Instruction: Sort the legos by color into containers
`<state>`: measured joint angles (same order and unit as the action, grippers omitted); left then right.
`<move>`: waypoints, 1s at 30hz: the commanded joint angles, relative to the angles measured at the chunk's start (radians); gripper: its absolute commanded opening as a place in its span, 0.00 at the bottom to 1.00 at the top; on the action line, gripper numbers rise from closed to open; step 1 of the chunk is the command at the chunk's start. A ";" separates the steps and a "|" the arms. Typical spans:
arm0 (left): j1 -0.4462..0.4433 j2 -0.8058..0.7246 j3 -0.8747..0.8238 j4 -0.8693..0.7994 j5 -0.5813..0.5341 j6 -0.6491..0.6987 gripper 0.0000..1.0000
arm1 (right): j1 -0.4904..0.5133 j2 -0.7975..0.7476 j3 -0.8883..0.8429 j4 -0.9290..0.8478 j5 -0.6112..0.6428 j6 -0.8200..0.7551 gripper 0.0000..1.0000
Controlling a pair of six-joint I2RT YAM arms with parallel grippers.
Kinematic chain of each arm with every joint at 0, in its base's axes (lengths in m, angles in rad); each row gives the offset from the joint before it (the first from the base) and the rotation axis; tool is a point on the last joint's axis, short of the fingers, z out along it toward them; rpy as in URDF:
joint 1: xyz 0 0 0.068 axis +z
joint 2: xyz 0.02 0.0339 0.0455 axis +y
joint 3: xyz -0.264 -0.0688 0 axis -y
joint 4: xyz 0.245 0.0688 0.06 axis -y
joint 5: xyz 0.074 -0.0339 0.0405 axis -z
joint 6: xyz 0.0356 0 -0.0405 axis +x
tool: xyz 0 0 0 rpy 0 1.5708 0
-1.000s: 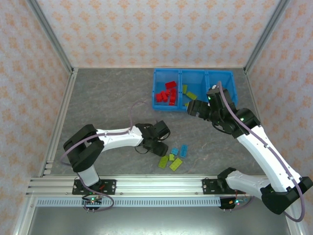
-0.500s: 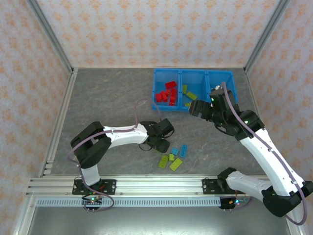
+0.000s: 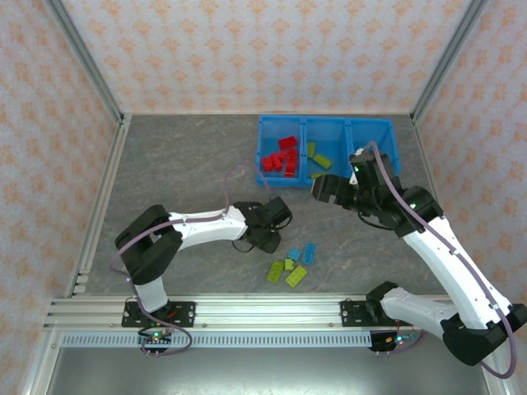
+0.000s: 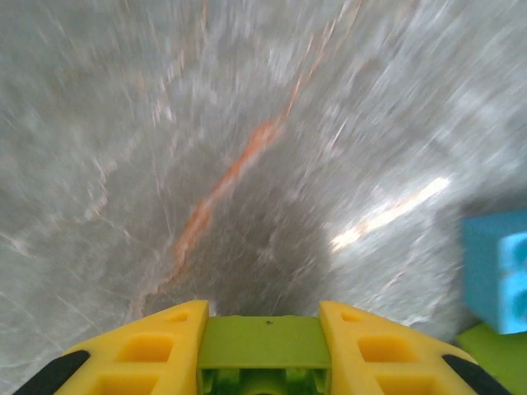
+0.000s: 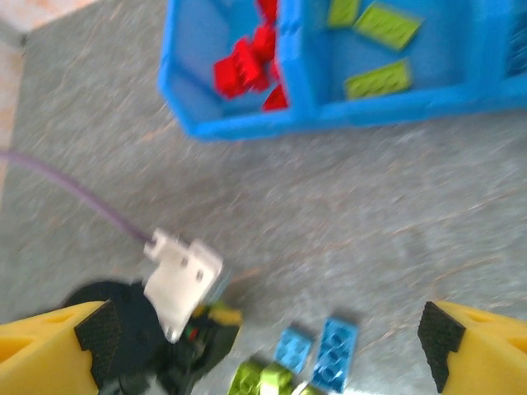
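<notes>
My left gripper (image 3: 268, 231) (image 4: 262, 327) is shut on a lime green lego (image 4: 259, 344) just above the grey table, left of the loose pile. That pile holds two light blue legos (image 3: 294, 253) (image 3: 310, 252) and three lime ones (image 3: 286, 271); the left wrist view catches a blue one (image 4: 498, 271) at its right edge. The blue containers (image 3: 260, 156) stand in a row at the back, with red legos (image 3: 280, 156) in the left one and lime legos (image 3: 321, 158) in the middle one. My right gripper (image 3: 321, 188) (image 5: 263, 337) hangs open in front of them, holding nothing.
Grey marbled table floor (image 3: 181, 173) lies bare to the left. Patterned walls and metal posts enclose it. In the right wrist view the left arm's dark wrist and white bracket (image 5: 183, 280) sit beside the blue legos (image 5: 336, 354), below the containers (image 5: 247, 123).
My left gripper has closed on the lime lego and shifted slightly toward the back. The right gripper has drifted slightly nearer, away from the containers, still open.
</notes>
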<state>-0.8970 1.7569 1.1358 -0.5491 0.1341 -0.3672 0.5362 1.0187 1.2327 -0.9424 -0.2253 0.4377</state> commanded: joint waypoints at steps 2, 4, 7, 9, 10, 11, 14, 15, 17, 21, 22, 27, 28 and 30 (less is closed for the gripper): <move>0.053 -0.079 0.221 0.032 0.006 0.029 0.27 | 0.002 0.001 -0.091 0.047 -0.276 0.040 0.95; 0.069 -0.033 0.354 0.030 0.003 0.058 0.27 | 0.003 -0.014 -0.100 0.083 -0.277 0.069 0.95; 0.083 0.102 0.604 0.003 -0.020 0.107 0.27 | 0.001 -0.053 -0.082 0.078 -0.110 0.117 0.96; 0.090 0.231 0.762 -0.005 -0.034 0.129 0.27 | 0.002 -0.082 -0.075 0.040 0.042 0.151 0.97; 0.096 0.293 0.845 -0.009 -0.039 0.138 0.27 | 0.000 -0.095 -0.072 0.020 0.096 0.161 0.97; 0.103 0.357 0.923 -0.023 -0.047 0.142 0.27 | 0.000 -0.108 -0.071 0.001 0.132 0.169 0.97; 0.116 0.531 1.171 -0.110 -0.065 0.160 0.27 | 0.000 -0.131 -0.067 -0.029 0.144 0.176 0.97; 0.116 0.576 1.238 -0.133 -0.072 0.171 0.27 | -0.001 -0.137 -0.066 -0.036 0.143 0.176 0.97; 0.115 0.664 1.370 -0.180 -0.072 0.185 0.29 | -0.002 -0.148 -0.064 -0.059 0.150 0.173 0.97; 0.115 0.730 1.457 -0.198 -0.084 0.187 0.38 | -0.001 -0.171 -0.062 -0.087 0.177 0.168 0.97; 0.116 0.727 1.457 -0.199 -0.084 0.187 0.43 | -0.001 -0.175 -0.064 -0.089 0.178 0.170 0.97; 0.115 0.666 1.427 -0.195 -0.076 0.193 0.52 | -0.001 -0.177 -0.074 -0.087 0.181 0.170 0.97; 0.114 0.644 1.414 -0.195 -0.077 0.195 0.54 | -0.001 -0.175 -0.079 -0.085 0.180 0.172 0.97; 0.115 0.587 1.372 -0.196 -0.081 0.202 0.54 | -0.001 -0.175 -0.087 -0.082 0.176 0.177 0.97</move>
<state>-0.7834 2.4893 2.5164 -0.7300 0.0799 -0.1875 0.5362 0.8505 1.1446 -1.0084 -0.0772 0.5999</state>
